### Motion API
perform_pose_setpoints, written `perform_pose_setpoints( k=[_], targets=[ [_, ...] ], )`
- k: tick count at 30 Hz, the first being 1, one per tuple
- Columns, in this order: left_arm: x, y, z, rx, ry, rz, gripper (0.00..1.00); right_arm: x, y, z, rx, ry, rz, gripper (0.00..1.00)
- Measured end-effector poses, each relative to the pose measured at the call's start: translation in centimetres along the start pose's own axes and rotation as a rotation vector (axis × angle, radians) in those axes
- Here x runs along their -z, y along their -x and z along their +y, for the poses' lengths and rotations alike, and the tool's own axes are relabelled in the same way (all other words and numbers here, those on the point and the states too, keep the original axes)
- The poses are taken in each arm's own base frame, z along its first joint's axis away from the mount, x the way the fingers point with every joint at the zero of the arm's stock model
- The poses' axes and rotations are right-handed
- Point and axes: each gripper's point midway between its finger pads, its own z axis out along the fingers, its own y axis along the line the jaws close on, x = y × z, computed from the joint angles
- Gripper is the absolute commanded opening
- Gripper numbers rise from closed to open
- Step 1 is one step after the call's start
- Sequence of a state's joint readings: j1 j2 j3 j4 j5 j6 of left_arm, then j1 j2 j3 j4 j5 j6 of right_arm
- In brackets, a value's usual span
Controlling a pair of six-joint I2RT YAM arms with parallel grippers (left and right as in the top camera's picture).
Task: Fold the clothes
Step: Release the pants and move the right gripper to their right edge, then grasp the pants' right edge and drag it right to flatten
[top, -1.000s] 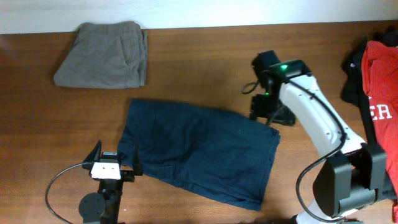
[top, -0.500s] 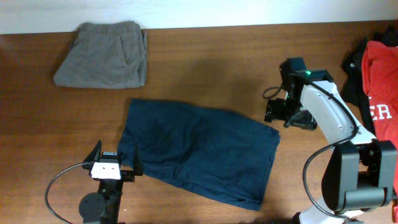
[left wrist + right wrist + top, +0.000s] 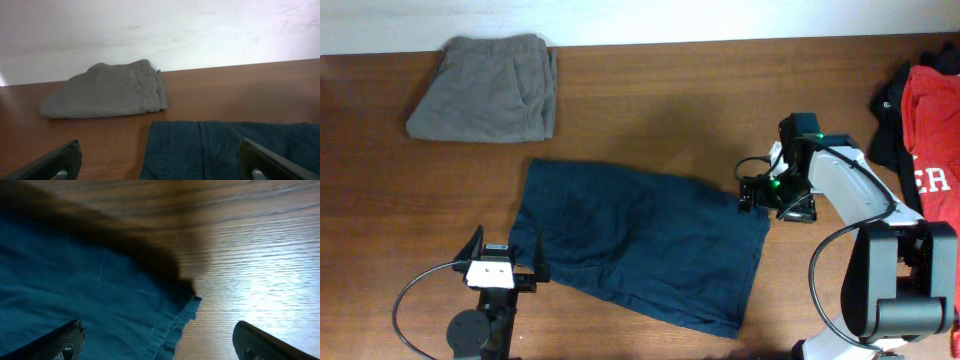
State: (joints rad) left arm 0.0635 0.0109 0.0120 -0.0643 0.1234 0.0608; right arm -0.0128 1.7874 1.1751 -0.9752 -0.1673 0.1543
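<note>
— Brown wood tabletop (image 3: pixel 650 110), with a pale wall along the twelve o'clock edge. What is the biggest thing on it?

— The navy shorts (image 3: pixel 640 245). They lie flat around the middle, reaching toward six o'clock, with the long side tilted from ten o'clock down to four. The cloth is already folded in half lengthwise with seams showing, one leg over the other.

— And next in size?

— The grey shorts (image 3: pixel 485 88), at about eleven o'clock. They are already folded into a neat block, well apart from the navy pair. At three o'clock the red T-shirt (image 3: pixel 932 150) is cut off by the frame, with some white letters showing. It lies on a dark garment (image 3: pixel 888 118) that I cannot identify.

— Where are the arms?

— The right hand (image 3: pixel 760 195) sits at the two o'clock corner of the navy shorts. In the right wrist view its fingers (image 3: pixel 65 340) are spread wide with nothing between them. The hemmed corner of the shorts lies on the wood just ahead.

— And the left?

— The left hand (image 3: pixel 507 252) is near eight o'clock, just beside the shorts' left edge. In the left wrist view its fingers (image 3: pixel 60 162) are also set wide apart and hold nothing. That view looks across the navy cloth toward the grey pair.
</note>
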Motion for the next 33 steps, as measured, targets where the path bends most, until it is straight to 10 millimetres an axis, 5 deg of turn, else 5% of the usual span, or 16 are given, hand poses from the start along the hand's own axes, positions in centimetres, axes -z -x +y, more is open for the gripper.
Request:
perform_pose_setpoints(
  k=[26, 33],
  targets=[
    [0.0, 0.0, 0.0, 0.0, 0.0, 0.0, 0.99, -2.9, -0.3, -0.5, 0.015, 0.01, -0.037, 1.0],
    [0.0, 0.0, 0.0, 0.0, 0.0, 0.0, 0.99, -3.2, -0.3, -0.5, 0.016, 0.01, -0.046, 0.88]
  ],
)
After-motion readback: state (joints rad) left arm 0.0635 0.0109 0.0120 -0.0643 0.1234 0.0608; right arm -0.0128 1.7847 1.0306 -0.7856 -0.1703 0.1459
